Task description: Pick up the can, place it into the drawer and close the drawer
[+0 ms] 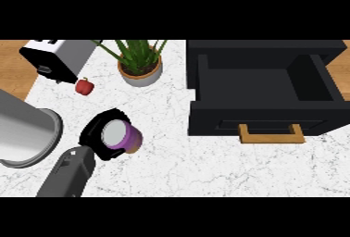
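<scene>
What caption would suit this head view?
Left hand curled around a purple can on the marble counter, beside an open black drawer.

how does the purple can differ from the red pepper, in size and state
The purple can with a silver top is clearly larger than the small red bell pepper. The can is held in the black left robot hand; the pepper sits free on the white marble counter. Both are left of the open black drawer.
</scene>
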`<state>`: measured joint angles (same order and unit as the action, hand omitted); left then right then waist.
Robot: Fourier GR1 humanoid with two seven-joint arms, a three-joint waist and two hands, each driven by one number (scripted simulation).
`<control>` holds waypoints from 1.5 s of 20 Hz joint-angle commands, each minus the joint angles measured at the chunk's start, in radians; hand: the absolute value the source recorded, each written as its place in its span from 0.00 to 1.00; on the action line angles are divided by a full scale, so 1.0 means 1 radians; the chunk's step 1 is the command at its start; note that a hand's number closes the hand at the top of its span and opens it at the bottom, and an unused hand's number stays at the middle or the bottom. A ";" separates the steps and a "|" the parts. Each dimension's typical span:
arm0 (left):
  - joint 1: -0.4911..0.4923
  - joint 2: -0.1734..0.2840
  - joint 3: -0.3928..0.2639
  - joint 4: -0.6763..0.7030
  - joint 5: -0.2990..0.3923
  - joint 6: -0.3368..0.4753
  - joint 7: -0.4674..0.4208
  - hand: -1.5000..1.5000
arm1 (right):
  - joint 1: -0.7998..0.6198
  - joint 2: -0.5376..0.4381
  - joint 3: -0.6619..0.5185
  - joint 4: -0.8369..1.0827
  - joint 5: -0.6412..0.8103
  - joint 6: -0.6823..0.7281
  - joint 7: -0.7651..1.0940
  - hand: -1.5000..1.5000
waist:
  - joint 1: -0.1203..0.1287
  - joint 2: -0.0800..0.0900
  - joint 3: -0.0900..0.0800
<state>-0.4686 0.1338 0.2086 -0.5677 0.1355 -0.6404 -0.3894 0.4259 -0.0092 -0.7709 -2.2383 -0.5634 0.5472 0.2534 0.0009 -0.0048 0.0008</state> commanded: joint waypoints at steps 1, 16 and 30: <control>0.045 -0.034 0.067 -0.082 0.064 0.135 -0.003 1.00 | 0.029 0.009 -0.004 -0.032 -0.015 0.002 -0.013 0.00 | 0.007 -0.004 0.001; 0.030 -0.129 -0.069 -0.688 0.142 0.669 0.342 1.00 | 0.038 -0.018 -0.007 -0.004 -0.019 -0.015 -0.022 0.00 | 0.003 0.000 0.000; -0.217 -0.133 -0.226 -0.790 0.072 0.977 0.555 1.00 | 0.006 -0.058 0.014 0.011 -0.051 -0.061 0.012 0.00 | -0.012 0.005 0.000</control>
<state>-0.5993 0.0056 -0.0156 -1.3882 0.2354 0.2839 0.1395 0.4647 -0.0194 -0.7176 -2.2839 -0.5785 0.4835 0.2522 -0.0080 -0.0021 0.0003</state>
